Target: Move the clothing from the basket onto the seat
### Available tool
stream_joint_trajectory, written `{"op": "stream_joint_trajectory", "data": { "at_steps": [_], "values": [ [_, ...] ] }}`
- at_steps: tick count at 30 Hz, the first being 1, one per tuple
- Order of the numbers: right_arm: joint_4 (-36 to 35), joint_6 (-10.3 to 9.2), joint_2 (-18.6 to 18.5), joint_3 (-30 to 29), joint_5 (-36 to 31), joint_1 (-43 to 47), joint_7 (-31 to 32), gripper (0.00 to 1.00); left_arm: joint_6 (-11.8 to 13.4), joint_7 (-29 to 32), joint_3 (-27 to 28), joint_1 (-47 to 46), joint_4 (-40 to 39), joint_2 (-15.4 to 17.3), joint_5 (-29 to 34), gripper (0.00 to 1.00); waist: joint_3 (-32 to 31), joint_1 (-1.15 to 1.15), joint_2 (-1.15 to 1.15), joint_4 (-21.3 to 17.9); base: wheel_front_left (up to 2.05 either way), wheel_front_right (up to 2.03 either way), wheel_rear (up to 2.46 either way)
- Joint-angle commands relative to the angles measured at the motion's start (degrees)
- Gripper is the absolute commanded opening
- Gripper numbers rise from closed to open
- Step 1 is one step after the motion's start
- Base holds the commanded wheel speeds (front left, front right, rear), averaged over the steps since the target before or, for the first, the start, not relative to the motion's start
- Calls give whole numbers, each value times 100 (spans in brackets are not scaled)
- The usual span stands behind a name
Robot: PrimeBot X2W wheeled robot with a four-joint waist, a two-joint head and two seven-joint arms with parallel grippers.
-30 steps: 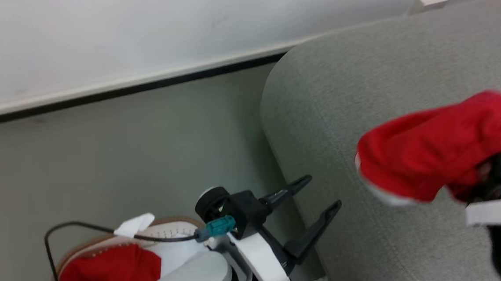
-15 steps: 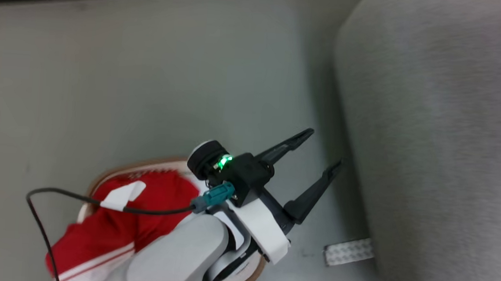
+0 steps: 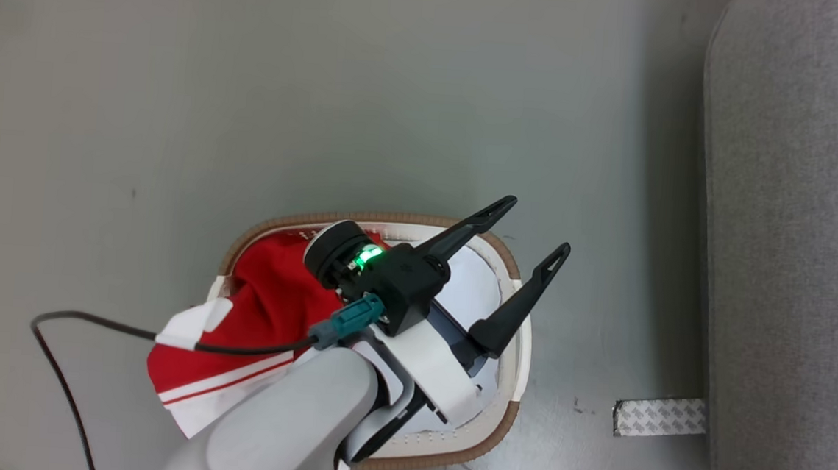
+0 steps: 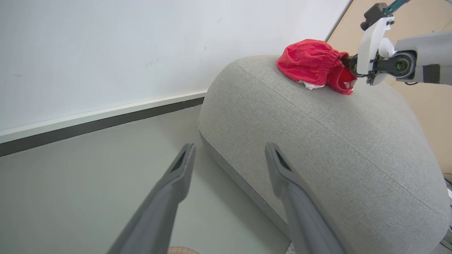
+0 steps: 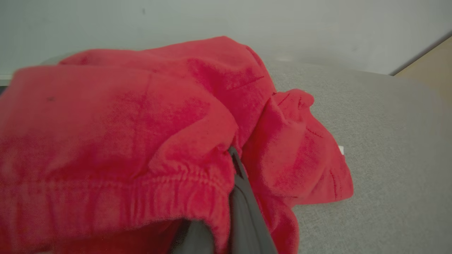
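Head view swung down since earlier onto basket (image 3: 481,448), red clothing (image 3: 266,305) inside, left claw (image 3: 538,225) spread wide above it; right claw (image 5: 236,165) clamped on second garment (image 4: 310,60) lying on seat (image 4: 335,141).

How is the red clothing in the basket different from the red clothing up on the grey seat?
The clothing in the basket hangs over the rim of the basket; the clothing on the seat sits bunched on top of the seat. The basket one shows white stripes; the seat one looks mostly plain red. Nothing holds the basket one; the right gripper is shut on the seat one. Both are bright red and soft.
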Motion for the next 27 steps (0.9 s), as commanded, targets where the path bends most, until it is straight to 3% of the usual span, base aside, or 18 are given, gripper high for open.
{"op": "stream_joint_trajectory", "data": {
  "at_steps": [1, 3, 4, 5, 6, 14, 22, 27],
  "values": [
    [101, -12, -47, 116, -32, 2, 119, 0, 22, -48, 21, -14, 27, 2, -57, 100, -76, -2, 0, 1, 0, 0, 0],
    [154, -12, 50, 312, 84, 18, 257, 4, 24, -89, 58, 3, 60, 15, -70, 100, -160, -2, 0, -29, 0, 0, 0],
    [142, -12, 74, 408, 129, 34, 294, 30, 29, -95, 66, 19, 77, 22, -91, 100, -214, -2, 0, -50, 0, 0, 0],
    [100, -12, 77, 496, 188, 40, 283, 96, 33, -105, 77, 36, 95, 29, -107, 100, -274, -2, 0, -75, 0, 0, 0],
    [54, -12, 75, 582, 235, 46, 256, 100, 27, -119, 86, 56, 117, 32, -115, 100, -343, -2, 0, -100, 0, 0, 0],
    [-434, -12, 55, 1691, 471, 292, 277, 100, 51, -246, 245, 512, 388, 45, -425, 100, -1366, -2, 0, -254, 0, 0, 0],
    [-1364, -12, -403, 2825, 975, 612, 527, 100, 119, -326, 511, 1176, 446, 144, -674, 100, -2570, -2, 0, -157, 0, 0, 0],
    [-2018, -12, -581, 3057, 1394, 750, 384, 100, 191, -329, 726, 1459, 377, 210, -777, 100, -3022, -2, 0, -28, 0, 0, 0]
  ]
}}
